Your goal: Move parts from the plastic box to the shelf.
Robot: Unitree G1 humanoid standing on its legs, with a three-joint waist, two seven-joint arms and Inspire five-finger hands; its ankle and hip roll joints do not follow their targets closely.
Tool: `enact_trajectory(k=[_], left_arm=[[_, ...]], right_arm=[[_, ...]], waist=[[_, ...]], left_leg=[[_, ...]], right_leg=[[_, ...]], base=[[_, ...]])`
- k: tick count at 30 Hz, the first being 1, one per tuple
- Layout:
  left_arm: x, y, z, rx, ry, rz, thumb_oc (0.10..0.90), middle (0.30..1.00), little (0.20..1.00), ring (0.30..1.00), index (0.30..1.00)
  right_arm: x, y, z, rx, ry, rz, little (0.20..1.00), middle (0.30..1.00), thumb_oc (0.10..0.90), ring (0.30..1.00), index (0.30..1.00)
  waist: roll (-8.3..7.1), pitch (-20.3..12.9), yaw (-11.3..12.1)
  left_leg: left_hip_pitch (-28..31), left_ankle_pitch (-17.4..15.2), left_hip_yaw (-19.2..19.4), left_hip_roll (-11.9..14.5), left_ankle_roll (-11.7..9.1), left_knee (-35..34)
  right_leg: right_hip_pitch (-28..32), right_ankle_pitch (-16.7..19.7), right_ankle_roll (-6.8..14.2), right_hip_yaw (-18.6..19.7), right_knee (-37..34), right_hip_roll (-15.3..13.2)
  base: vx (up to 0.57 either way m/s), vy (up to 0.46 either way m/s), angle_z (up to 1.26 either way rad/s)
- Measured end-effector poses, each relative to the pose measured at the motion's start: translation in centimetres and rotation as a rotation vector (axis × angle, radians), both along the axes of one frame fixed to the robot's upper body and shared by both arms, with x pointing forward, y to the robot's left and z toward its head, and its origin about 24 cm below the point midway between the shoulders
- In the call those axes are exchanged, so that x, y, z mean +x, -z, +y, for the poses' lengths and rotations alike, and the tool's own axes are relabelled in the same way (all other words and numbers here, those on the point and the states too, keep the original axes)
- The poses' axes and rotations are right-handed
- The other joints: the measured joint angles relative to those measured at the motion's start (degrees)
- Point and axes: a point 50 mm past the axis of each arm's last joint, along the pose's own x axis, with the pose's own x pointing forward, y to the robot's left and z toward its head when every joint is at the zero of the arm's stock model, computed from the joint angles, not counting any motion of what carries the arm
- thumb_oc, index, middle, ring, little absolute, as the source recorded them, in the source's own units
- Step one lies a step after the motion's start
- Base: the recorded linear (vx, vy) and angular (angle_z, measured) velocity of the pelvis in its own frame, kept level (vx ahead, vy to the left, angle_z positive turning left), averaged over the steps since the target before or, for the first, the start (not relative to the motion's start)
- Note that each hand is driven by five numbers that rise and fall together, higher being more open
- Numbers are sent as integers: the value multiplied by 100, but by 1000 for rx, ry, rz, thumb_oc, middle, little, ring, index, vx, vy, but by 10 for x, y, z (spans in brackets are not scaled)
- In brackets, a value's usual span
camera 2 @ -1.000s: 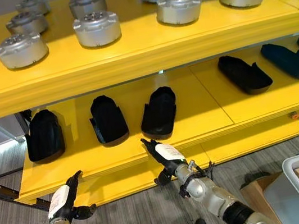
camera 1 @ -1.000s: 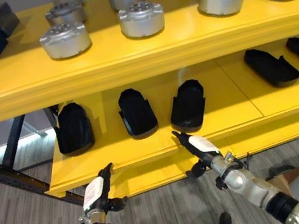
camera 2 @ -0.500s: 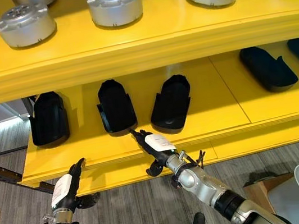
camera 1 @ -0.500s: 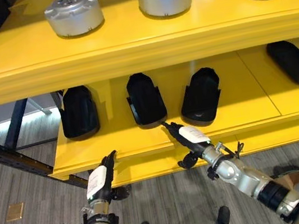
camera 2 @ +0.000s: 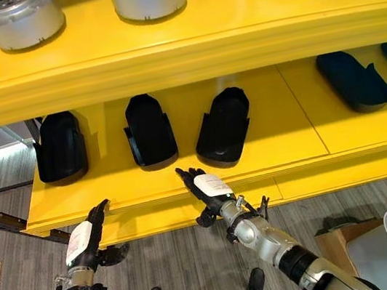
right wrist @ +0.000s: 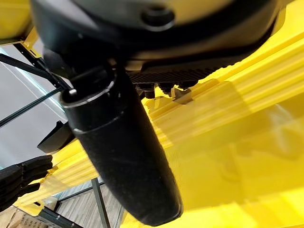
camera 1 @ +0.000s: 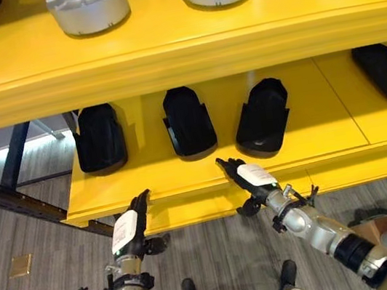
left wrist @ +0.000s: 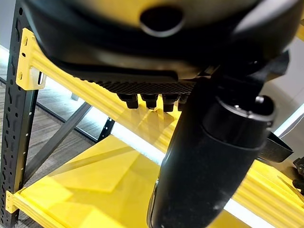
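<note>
Right hand is flat with straight fingers, holding nothing, fingertips at the front edge of the lower shelf. Just past those fingertips sits a black part, a glossy shoe-shaped shell, rounded end facing the hand. Two more like it lie further toward the left hand, which is also relaxed and empty, just below the shelf edge. Above, round silver parts on the top shelf.

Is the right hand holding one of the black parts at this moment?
No, the right hand is empty with straight fingers at the front edge of the yellow shelf, apart from the nearest black part.
</note>
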Motion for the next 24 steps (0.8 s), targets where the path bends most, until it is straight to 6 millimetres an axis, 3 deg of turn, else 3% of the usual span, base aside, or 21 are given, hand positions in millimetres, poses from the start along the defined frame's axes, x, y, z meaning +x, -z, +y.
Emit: enact_trajectory(k=[24], left_arm=[[6,-8,-3,-10,17,-63,900,1000,1000,1000,1000]], right_arm=[[8,-18,-43,-109,73,-109,1000,1000,900,1000,1000]], waist=[[64,203,2]], left_leg=[[-200,52,-54,-41,30,0]], right_leg=[[-158,48,1,-7,0,-40]], base=[[0,-2,0]])
